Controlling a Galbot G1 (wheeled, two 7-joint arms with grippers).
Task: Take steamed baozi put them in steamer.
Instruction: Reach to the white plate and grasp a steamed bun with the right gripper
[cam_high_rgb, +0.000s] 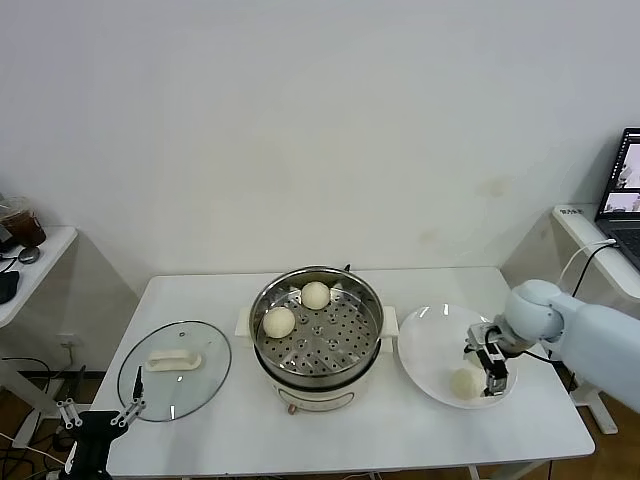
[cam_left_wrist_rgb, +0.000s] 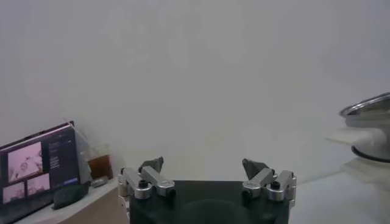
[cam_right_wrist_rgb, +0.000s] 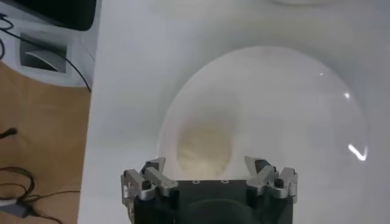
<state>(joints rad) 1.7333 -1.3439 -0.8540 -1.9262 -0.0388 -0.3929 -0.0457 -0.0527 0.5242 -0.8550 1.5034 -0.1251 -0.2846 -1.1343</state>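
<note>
The shiny steel steamer (cam_high_rgb: 350, 300) stands mid-table with two cream-white baozi on its perforated tray, one at the back (cam_high_rgb: 316, 295) and one at the left (cam_high_rgb: 279, 322). A third baozi (cam_high_rgb: 463, 383) lies on the white plate (cam_high_rgb: 430, 345) to the steamer's right. My right gripper (cam_high_rgb: 487, 368) hovers open just above and beside it. In the right wrist view the baozi (cam_right_wrist_rgb: 205, 146) lies between the spread fingers of my right gripper (cam_right_wrist_rgb: 206, 165), untouched. My left gripper (cam_high_rgb: 98, 415) is parked open and empty by the table's front left corner. A fourth baozi is not in view.
A round glass lid (cam_high_rgb: 190, 385) with a white handle lies flat to the left of the steamer. A side table with a laptop (cam_high_rgb: 625, 190) stands at the right, and another small table (cam_high_rgb: 30, 260) at the left. The left wrist view shows the steamer's rim (cam_left_wrist_rgb: 368, 112).
</note>
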